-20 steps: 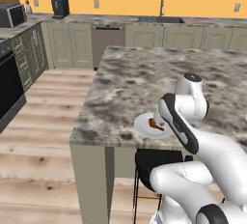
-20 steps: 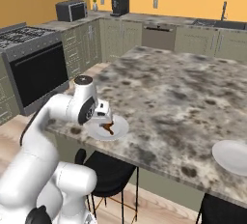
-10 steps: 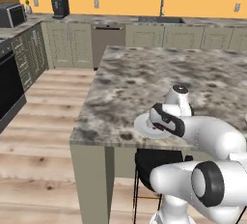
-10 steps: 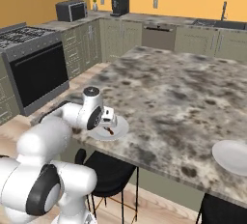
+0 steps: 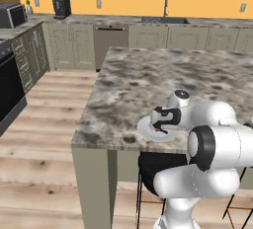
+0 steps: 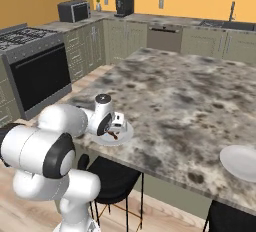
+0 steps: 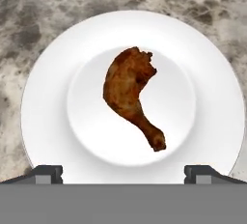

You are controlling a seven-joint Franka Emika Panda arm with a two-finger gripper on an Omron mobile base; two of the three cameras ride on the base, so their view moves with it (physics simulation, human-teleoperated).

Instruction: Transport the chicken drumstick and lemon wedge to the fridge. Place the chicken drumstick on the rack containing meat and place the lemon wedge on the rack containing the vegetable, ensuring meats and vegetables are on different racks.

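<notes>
You are looking straight down the hand view at a browned, roasted chicken drumstick [image 7: 131, 94] lying in the well of a round white plate [image 7: 53, 97], its meaty end toward 12 o'clock and its thin bone end pointing to about 5 o'clock. The plate sits on the grey-and-brown mottled stone table [image 7: 38, 20], near the table's front edge in the left base view. The dark two-finger gripper [image 7: 123, 172] hangs above the plate, and its fingers [image 7: 46, 172] are spread wide, one at 7 o'clock and one at 5 o'clock of the hand view, both clear of the drumstick. In the right base view the gripper [image 6: 114, 124] hovers over the same plate [image 6: 125, 135], with a second round white plate [image 6: 240, 162] well apart at 3 o'clock on the table [image 6: 185, 96].
</notes>
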